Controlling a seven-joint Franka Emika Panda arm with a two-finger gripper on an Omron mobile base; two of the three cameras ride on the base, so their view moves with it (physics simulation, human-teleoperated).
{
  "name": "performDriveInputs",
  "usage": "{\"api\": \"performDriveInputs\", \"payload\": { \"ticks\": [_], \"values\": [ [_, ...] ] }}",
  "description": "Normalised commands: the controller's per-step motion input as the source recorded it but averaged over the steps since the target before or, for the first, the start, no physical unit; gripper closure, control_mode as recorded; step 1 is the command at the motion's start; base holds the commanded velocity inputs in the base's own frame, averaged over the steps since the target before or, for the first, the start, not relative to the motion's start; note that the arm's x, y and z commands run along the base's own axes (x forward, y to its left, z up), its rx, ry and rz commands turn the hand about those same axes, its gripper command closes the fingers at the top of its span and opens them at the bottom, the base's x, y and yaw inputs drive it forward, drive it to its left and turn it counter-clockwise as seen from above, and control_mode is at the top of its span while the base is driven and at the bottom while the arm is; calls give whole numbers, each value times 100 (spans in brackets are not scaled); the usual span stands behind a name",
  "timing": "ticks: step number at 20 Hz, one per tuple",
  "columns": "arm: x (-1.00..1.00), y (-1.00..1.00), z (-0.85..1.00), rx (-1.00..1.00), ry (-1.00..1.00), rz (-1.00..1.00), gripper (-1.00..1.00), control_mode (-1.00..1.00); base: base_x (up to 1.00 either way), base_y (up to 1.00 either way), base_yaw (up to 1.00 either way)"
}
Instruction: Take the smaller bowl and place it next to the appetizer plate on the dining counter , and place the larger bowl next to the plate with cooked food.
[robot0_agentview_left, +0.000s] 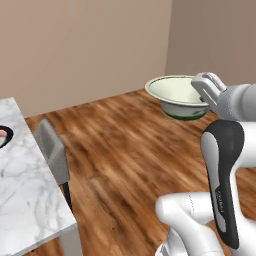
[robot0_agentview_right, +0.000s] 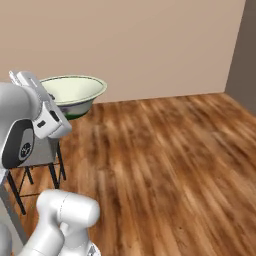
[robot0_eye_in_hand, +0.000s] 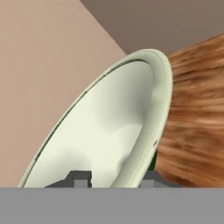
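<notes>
The larger bowl, cream with a dark green band low on its outside, hangs in the air above the wood floor. My gripper is shut on its rim at the near right side. From the right base view the bowl is at the upper left with the gripper clamped on its near edge. The hand view looks into the tilted bowl, one fingertip inside and one outside the rim, gripper. The dining counter lies at the far left, where the dark plate with cooked food peeks in. The smaller bowl and appetizer plate are out of view.
A grey chair stands against the counter's right side, between the counter and the bowl; it shows behind my arm as a grey seat on dark legs. Wood floor stretches to beige walls beyond.
</notes>
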Motion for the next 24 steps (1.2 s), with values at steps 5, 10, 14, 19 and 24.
{"api": "performDriveInputs", "payload": {
  "ticks": [5,10,14,19,24],
  "values": [
    [0,0,0,0,0,0,100,100,82,-8,28],
    [0,0,0,0,0,0,100,100,70,0,35],
    [0,0,0,0,0,0,100,100,66,-3,37],
    [0,0,0,0,0,0,100,100,48,-19,37],
    [0,0,0,0,0,0,100,100,43,-16,43]
  ]
}}
